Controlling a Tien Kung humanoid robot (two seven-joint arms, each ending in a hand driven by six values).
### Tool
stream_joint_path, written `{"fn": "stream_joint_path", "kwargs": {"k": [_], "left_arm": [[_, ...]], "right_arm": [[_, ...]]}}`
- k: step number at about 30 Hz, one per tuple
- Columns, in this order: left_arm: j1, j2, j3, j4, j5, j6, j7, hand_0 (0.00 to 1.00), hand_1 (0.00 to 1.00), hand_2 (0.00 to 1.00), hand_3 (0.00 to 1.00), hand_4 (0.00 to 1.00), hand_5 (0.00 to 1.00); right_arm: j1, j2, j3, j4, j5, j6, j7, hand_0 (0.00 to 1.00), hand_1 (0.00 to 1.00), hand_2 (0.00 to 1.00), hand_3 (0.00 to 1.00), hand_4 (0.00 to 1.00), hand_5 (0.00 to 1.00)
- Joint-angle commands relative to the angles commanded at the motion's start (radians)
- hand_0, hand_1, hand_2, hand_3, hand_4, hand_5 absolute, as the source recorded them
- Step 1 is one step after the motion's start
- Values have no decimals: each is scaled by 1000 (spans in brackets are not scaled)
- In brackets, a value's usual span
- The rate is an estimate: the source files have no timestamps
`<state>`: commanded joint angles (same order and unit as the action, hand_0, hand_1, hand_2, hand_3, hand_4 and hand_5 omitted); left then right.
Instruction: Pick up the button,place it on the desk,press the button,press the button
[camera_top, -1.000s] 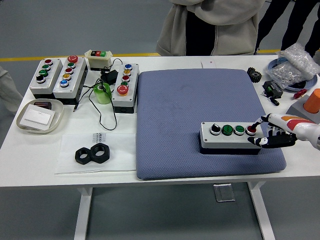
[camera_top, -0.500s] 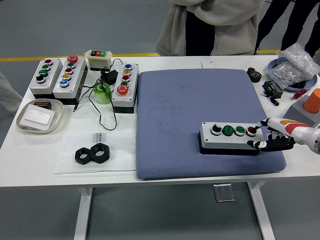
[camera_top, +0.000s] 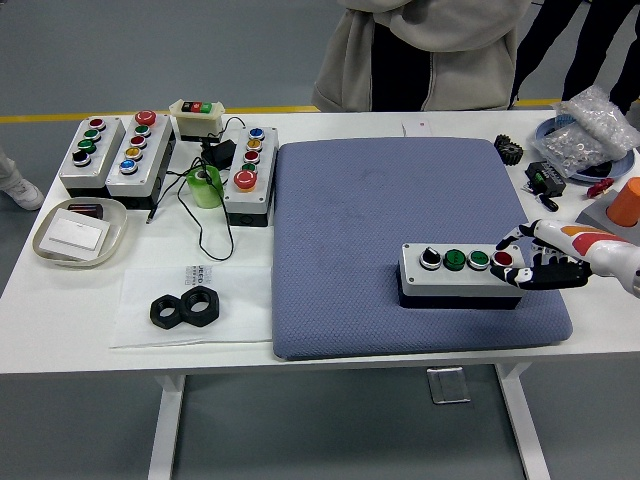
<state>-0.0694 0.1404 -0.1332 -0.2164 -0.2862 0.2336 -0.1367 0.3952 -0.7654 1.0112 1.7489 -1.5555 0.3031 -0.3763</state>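
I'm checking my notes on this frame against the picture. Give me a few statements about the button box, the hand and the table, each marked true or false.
1. The button box lies on the blue mat. True.
2. The right hand is at the box's left end. False: it is at the right end, by the red button.
3. The box has four controls in a row. True.
4. Two black nuts lie on the mat. False: they lie on the white sheet left of it.
5. A person stands at the far side. True.

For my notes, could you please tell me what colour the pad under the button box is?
Greyish blue, plain in the head view: pad, button box.
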Motion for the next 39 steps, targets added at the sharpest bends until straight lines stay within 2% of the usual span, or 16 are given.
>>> {"fn": "stream_joint_path", "kwargs": {"k": [10,17,30,39], "left_arm": [[-2,0,7,-1,-12,-1,-3,716,832,891,827,640,998],[-7,0,13,-2,-20,-2,-5,713,832,891,826,640,998],[-9,0,13,-2,-22,-2,-5,710,832,891,826,640,998],[-11,-1,13,-2,-22,-2,-4,708,832,891,826,641,998]], "right_arm": [[29,22,-44,-10,0,2,-2,249,163,272,772,724,713],[61,57,-68,-36,-5,9,-4,248,163,272,773,723,711],[65,65,-100,-77,-6,31,-13,248,164,271,777,723,708],[60,64,-117,-78,-6,40,-17,247,163,271,778,723,708]]}}
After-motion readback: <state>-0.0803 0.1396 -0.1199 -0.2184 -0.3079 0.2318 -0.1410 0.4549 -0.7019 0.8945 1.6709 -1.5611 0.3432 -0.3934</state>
